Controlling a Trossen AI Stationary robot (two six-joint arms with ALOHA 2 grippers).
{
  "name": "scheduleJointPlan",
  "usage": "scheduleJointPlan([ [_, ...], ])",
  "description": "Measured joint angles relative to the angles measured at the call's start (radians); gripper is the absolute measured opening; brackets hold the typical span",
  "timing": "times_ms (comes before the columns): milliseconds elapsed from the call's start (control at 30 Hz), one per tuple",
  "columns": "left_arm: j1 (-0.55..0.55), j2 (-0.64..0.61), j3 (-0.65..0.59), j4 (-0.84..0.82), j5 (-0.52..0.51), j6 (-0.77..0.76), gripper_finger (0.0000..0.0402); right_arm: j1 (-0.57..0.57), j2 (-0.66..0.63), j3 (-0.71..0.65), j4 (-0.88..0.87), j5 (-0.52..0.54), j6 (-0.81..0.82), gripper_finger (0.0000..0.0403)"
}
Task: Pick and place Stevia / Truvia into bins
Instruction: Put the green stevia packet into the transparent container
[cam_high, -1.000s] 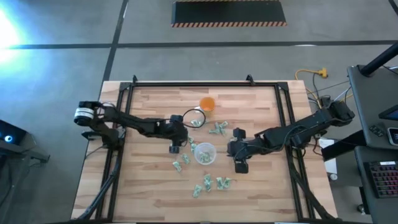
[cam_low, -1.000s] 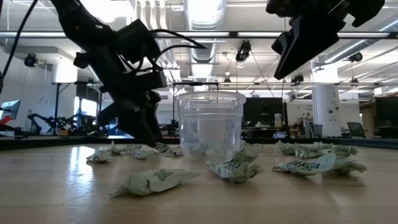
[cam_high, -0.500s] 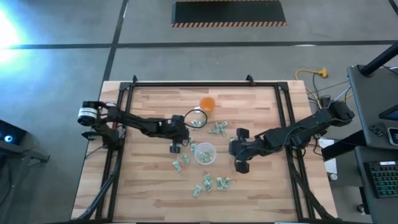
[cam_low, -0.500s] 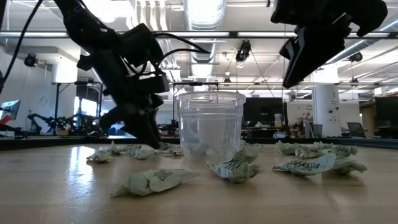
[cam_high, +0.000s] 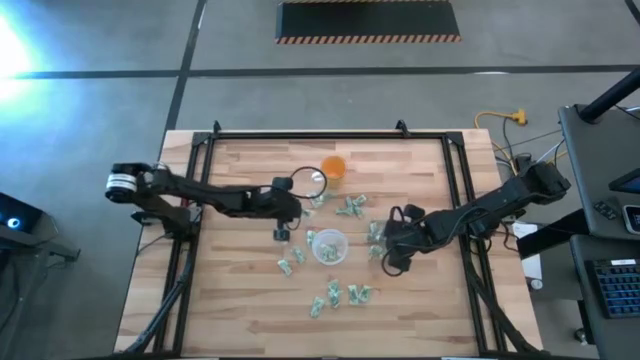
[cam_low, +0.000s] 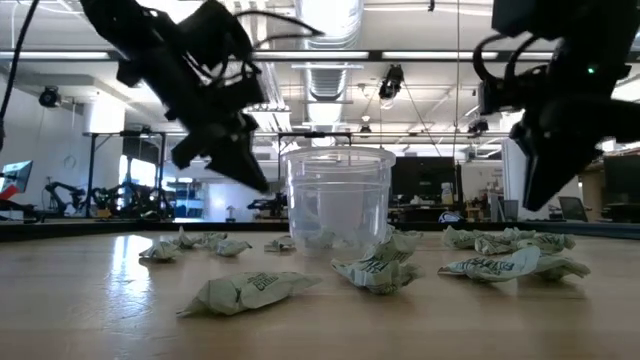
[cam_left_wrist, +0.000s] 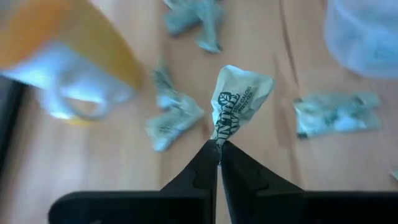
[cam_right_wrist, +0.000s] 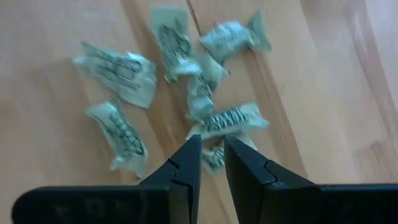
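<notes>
Crumpled pale green and white Stevia sachets lie scattered on the wooden table (cam_high: 240, 300) around the clear round bin (cam_high: 329, 246), which stands upright (cam_low: 340, 200). My left gripper (cam_high: 283, 232) hangs above the table to the left of the bin, shut on one sachet (cam_left_wrist: 241, 99). My right gripper (cam_high: 388, 258) hovers right of the bin, above a cluster of sachets (cam_right_wrist: 227, 121). Its fingers stand a little apart with nothing between them (cam_right_wrist: 212, 155). My left gripper pinches one crimped end of the sachet (cam_left_wrist: 219, 138) between its two fingertips. The fingers slant down from above. The rest of the sachet sticks out past the tips, clear of the table.
An orange translucent cup (cam_high: 333, 167) with a white handle stands at the far side, close to my left gripper (cam_left_wrist: 68, 56). More sachets lie near the front (cam_high: 330, 297), left of the bin (cam_high: 290, 262) and behind it (cam_high: 350, 207). A black frame rims the table.
My left gripper has shut on a sachet lying on the table and risen with it, lifting it clear. My right gripper has gone down and toward the table's right edge, and now stands over the sachets to the right of the bin.
</notes>
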Motion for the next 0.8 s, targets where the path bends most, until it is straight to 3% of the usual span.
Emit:
scheduleJointPlan([
  [133, -0.021, -0.084, -0.001, 0.011, -0.024, 0.000, 0.0000, 0.000, 0.000, -0.026, 0.001, 0.000, 0.014, 0.0058],
  [333, -0.073, -0.159, -0.006, 0.051, 0.105, 0.013, 0.0000, 0.000, 0.000, -0.046, 0.006, 0.000, 0.011, 0.0061],
  [800, -0.117, -0.071, 0.000, 0.158, 0.360, 0.086, 0.0000, 0.000, 0.000, -0.121, 0.132, -0.001, 0.007, 0.0061],
])
